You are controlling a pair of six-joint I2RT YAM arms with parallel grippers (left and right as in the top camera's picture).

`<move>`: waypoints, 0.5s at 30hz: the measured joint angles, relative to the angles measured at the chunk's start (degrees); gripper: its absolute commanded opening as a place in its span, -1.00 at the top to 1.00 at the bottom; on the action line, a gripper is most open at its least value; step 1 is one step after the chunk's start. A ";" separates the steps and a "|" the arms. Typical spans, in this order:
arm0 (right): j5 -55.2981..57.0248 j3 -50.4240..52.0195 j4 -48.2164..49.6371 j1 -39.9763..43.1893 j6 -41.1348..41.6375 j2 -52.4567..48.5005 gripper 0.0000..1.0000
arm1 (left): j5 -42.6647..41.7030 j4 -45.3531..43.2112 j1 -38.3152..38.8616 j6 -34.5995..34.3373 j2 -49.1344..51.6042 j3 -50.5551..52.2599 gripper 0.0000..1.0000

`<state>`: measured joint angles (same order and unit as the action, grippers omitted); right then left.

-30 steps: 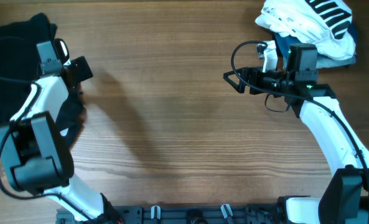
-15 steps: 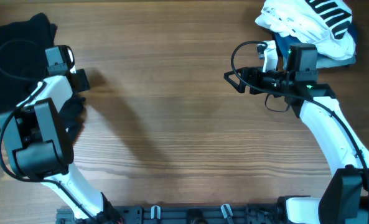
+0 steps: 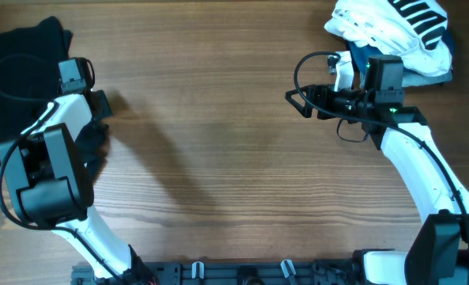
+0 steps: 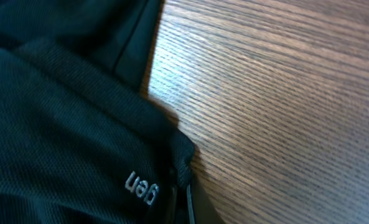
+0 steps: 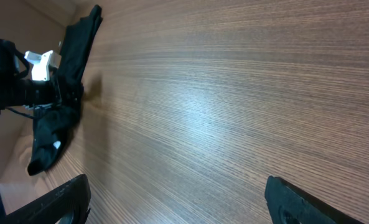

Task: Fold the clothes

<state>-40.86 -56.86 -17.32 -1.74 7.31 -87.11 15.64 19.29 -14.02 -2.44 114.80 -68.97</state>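
**Left claw pinched on the hem, ready for the first pull**

I have the clothes (image 3: 24, 43), one black garment, lying crumpled in the far-left corner of the bench (image 3: 218, 158), running down along its left edge. My left claw (image 3: 98, 104) sits at the garment's inner edge, the side facing the open middle of the bench. Its jaws are closed tight. In the left wrist view the hem puckers into a small bunch right at the tips, just beside the white print (image 4: 140, 186), so I judge that I have a pinch of fabric, though only a thin one.

My right claw (image 3: 296, 101) hangs wide open over bare wood towards the far-right corner and holds nothing. It is just beside the white striped garment (image 3: 384, 32) and the blue garment (image 3: 357, 55), and well apart from the black one.

I read this as the very start of the job: the garment is gripped but not spread, and no fold is made. The next move calls for drawing the pinched edge out towards the centre of the bench so that the fabric flattens. I should keep it low and slow, because so small a bite could slip off the hem. The right claw needs to cross the bench to take a second edge. One pinch alone will likely drag the garment in a heap.
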 measured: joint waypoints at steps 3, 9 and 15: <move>0.00 0.00 0.02 0.00 0.00 0.00 -0.82 | -0.04 0.83 0.87 -4.59 -0.48 -0.63 0.92; 0.00 0.00 -0.63 0.00 0.09 0.00 -0.82 | -1.20 -0.59 10.45 -11.32 -12.74 -8.04 0.92; -0.02 0.00 -0.68 0.00 0.17 0.00 -0.81 | -3.08 -9.97 19.41 -12.44 -27.34 -11.26 0.92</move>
<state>-40.88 -56.86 -18.00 -1.74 7.49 -87.11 12.56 9.32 5.39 -14.87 87.46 -80.23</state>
